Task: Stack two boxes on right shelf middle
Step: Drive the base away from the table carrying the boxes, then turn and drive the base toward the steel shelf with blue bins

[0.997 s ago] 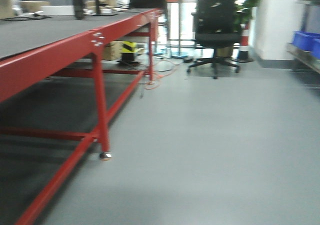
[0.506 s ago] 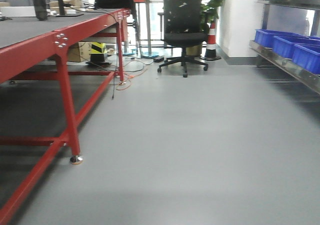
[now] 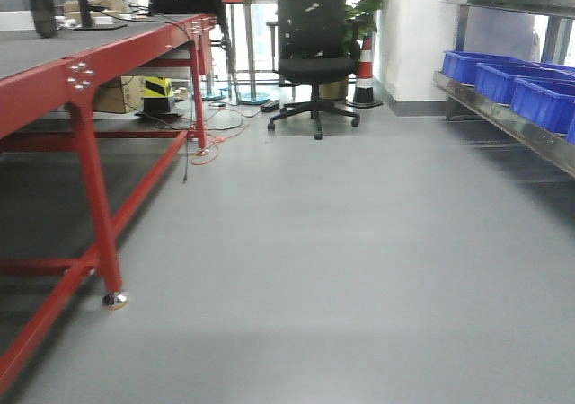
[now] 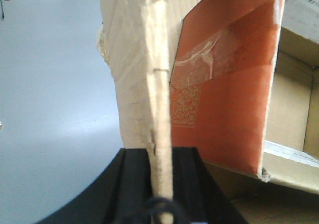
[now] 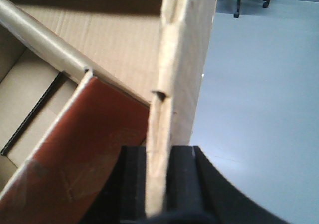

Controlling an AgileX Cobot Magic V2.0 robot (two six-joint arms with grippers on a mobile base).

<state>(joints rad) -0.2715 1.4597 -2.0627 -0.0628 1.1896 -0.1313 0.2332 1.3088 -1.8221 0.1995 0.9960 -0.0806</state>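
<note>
**A:** What is held, starting from the left?

**B:** The left gripper (image 4: 160, 171) is closed flat on one upright wall of the box (image 4: 142, 59). The pale corrugated edge is pinched between black pads (image 4: 134, 184). Inside, an orange-red flap (image 4: 224, 84) with glossy tape and a printed code square is seen. The right gripper (image 5: 159, 171) is clamped likewise on the opposite wall. The box is thus carried between both arms, clear of the floor (image 3: 341, 242).

**A:** And where is the shelf?

**B:** In the front view, past the red table (image 3: 54, 90) and the chair (image 3: 313, 36), the shelf (image 3: 503, 121) is found at the far right. Its shiny steel rim runs away from the camera, and blue bins (image 3: 539, 99) are lined up on it. The right arm is judged the nearer. A rightward turn would be called for, with the box brought broadside to the rim.

**A:** Is a second box seen?

**B:** One is made out apart, under the red table. Whether the flap belongs to another cannot be told.
</note>
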